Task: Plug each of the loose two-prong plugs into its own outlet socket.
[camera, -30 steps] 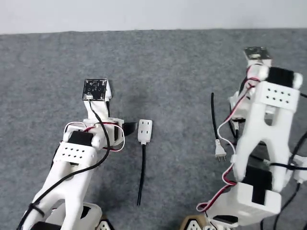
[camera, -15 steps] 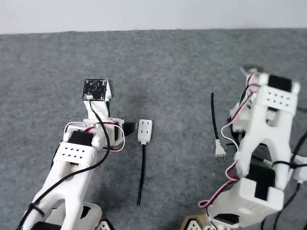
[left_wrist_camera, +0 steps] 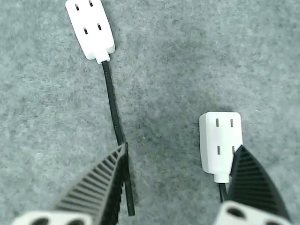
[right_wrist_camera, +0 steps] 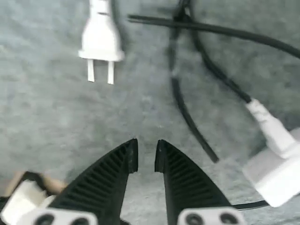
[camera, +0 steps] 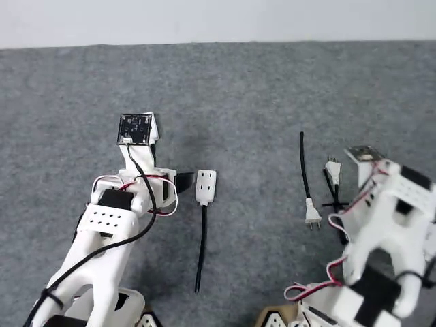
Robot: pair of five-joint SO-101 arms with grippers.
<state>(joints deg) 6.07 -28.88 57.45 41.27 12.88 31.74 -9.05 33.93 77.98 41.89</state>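
Grey felt tabletop (camera: 238,88): white four-slot outlet socket (camera: 206,186) at centre frame, white two-prong plug (camera: 313,216) centre right. Left end effector (left_wrist_camera: 182,149) spread wide, empty; right end effector (right_wrist_camera: 146,145) narrowly parted, empty.

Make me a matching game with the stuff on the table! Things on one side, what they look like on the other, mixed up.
Things: 1 left tool; 2 two-prong plug; 3 outlet socket; 4 table cover.
Looks: A grey, fuzzy; B white, four slots; C wide open, empty; D white, two metal pins.
Pairs: 1-C, 2-D, 3-B, 4-A.
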